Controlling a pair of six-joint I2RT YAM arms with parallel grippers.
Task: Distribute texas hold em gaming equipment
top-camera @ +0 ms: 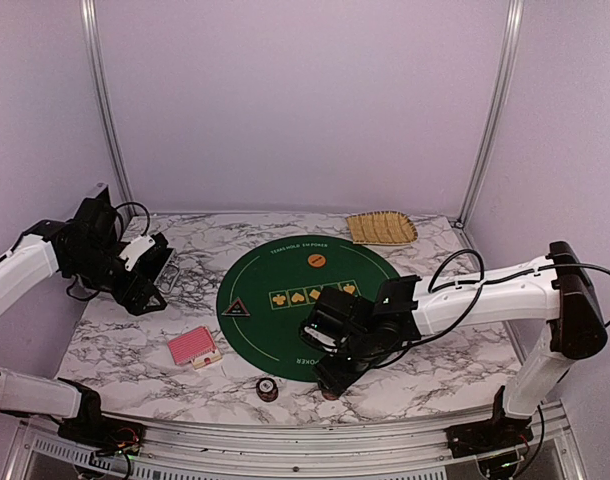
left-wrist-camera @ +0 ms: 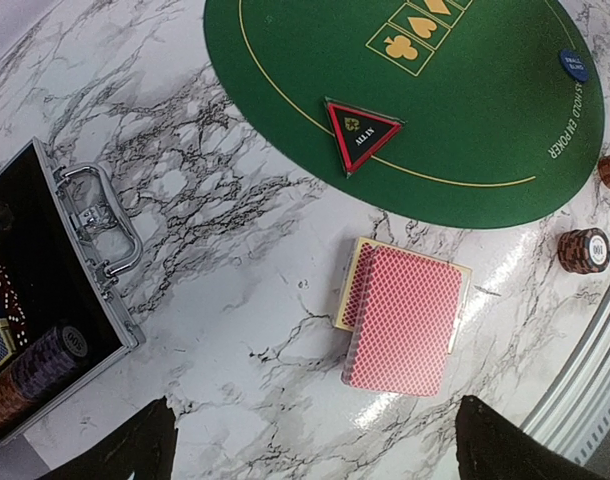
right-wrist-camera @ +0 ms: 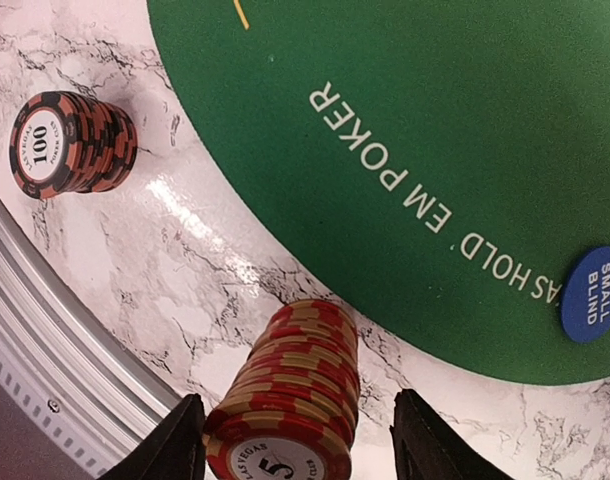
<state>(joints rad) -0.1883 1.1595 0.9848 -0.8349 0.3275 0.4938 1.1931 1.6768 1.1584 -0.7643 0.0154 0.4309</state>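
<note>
We are on the chips; right gripper (right-wrist-camera: 300, 440) straddles the red chip stack (right-wrist-camera: 290, 390), jaws unclamped; left gripper (left-wrist-camera: 315, 440) gapes idle; next, we reckon, squeeze squarely.

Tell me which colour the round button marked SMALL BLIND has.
The small blind button is blue with white lettering; the right wrist view shows it best.

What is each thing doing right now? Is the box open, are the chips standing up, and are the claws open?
Case: open, chips inside.
Cards: red backs up, pile slid askew.
Red chip stack: upright, not gripped.
Dark chip stack: upright, standing alone.
Triangle button: flat on the mat.
Blue button: flat on the mat.
Left gripper: open, empty.
Right gripper: open around the red stack.
</note>
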